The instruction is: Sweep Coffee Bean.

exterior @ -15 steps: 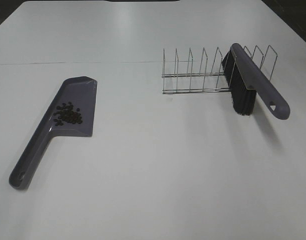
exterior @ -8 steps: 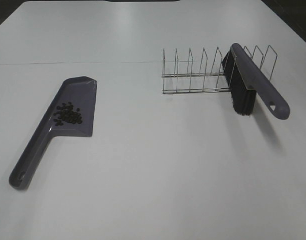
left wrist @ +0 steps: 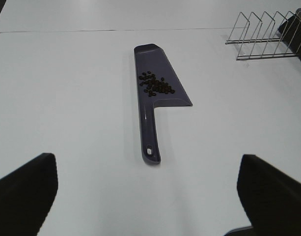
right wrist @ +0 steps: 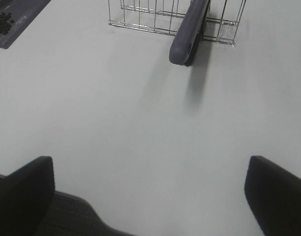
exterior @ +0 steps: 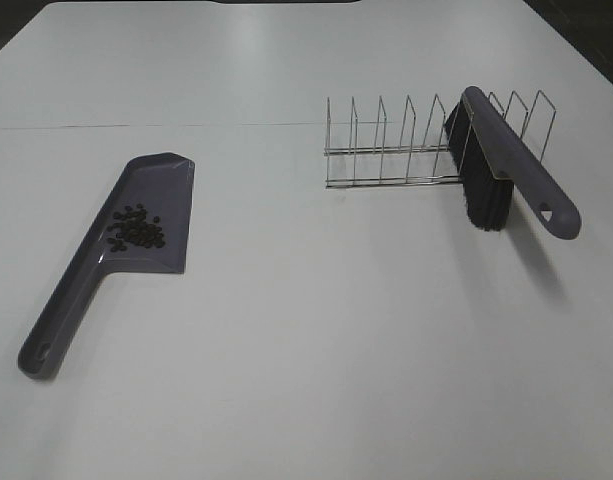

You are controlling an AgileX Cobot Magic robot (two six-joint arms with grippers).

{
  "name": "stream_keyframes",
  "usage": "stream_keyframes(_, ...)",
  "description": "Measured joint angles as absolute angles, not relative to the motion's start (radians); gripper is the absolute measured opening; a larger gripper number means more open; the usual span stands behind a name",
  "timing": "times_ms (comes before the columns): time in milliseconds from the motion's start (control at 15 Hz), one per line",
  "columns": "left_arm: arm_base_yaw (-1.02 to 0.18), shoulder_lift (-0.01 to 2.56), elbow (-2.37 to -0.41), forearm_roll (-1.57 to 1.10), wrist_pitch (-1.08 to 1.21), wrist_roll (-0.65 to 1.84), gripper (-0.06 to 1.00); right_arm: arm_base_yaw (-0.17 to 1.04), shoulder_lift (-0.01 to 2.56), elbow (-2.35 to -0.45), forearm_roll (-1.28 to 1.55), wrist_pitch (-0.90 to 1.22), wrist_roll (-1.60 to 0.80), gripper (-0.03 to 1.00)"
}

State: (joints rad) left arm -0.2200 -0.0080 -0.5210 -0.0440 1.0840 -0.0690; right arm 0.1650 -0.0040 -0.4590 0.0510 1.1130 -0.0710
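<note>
The coffee beans (exterior: 136, 229) lie in a small dark cluster inside a purple-grey dustpan (exterior: 156, 180) on the left of the white table; they also show in the left wrist view (left wrist: 156, 84) and at a corner of the right wrist view (right wrist: 3, 21). A purple-grey brush (exterior: 526, 172) with black bristles (exterior: 484, 195) rests in a wire rack (exterior: 386, 150), handle sticking out toward the front. My left gripper (left wrist: 148, 196) is open and empty, well back from the dustpan's handle (left wrist: 150, 142). My right gripper (right wrist: 150, 194) is open and empty, back from the brush handle (right wrist: 188, 30).
The wire rack (right wrist: 140, 12) stands at the back right with several upright dividers. A seam line (exterior: 136, 126) crosses the table behind the dustpan. The table's near edge (right wrist: 67, 196) shows in the right wrist view. Neither arm shows in the high view.
</note>
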Motion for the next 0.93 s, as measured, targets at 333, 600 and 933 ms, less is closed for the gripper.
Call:
stream_keyframes(333,-0.096,-0.008,-0.521,-0.044,1.084,-0.069,0.91,0.164,-0.004,-0.459,0.051,1.113,-0.071,0.94)
stream_keyframes(600,0.026,-0.008,-0.521,-0.044,1.083,-0.069,0.91,0.095,-0.004,-0.459,0.052,1.113,-0.071,0.94)
stream_keyframes(933,0.026,-0.008,-0.521,-0.044,1.083,-0.069,0.91,-0.009,-0.004,-0.459,0.056,1.113,-0.07,0.94)
